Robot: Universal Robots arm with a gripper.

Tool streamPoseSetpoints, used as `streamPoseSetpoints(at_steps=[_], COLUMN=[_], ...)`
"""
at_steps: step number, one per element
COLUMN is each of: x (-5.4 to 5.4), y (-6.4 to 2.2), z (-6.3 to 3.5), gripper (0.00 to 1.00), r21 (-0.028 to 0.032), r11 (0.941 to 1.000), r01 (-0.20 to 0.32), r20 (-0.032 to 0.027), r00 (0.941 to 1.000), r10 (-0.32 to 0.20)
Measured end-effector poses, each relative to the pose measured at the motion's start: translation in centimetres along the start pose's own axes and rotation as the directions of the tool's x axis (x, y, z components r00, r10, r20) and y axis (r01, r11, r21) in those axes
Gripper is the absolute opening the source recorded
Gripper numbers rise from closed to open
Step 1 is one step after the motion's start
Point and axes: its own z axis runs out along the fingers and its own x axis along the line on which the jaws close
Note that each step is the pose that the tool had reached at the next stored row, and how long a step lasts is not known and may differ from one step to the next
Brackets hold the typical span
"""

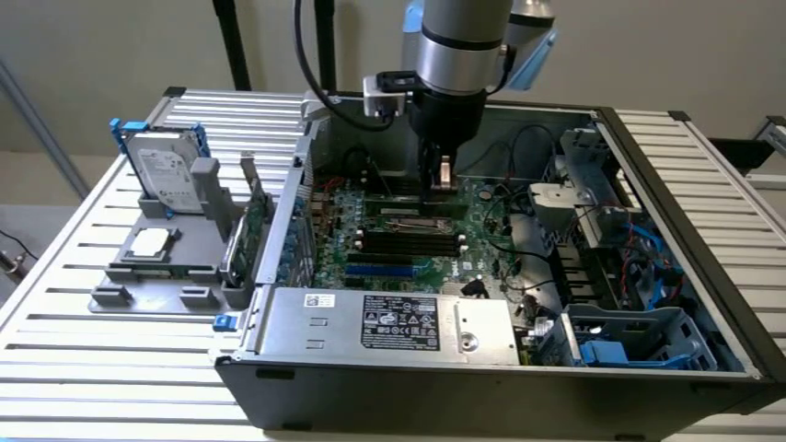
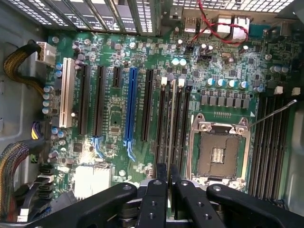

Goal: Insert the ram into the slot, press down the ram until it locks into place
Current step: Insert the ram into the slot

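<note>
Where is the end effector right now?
In the exterior view the end effector sits low inside the open computer case, close over the motherboard by the CPU socket; the wrist view puts it above the black memory slots beside that socket.

Above the motherboard (image 1: pixel 481 247) my gripper (image 1: pixel 443 182) has open room; the power supply (image 1: pixel 393 322) blocks the near edge of the case (image 1: pixel 491 391), the drive cage (image 1: pixel 595 189) and cables (image 1: pixel 538 265) crowd the exterior view's right.
</note>
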Motion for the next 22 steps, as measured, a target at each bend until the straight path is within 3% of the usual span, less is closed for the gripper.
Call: streamPoseSetpoints(at_steps=[6,22], x=[0.0,-0.1], y=[-0.02,-0.08], z=[0.58,2.58], gripper=[0.13,0.13], r21=[-0.0022,-0.0124], r11=[1.0000,0.9998], r01=[-0.005,-0.014], r20=[-0.0089,-0.0165], r00=[0.9999,0.9998], r10=[0.005,0.014])
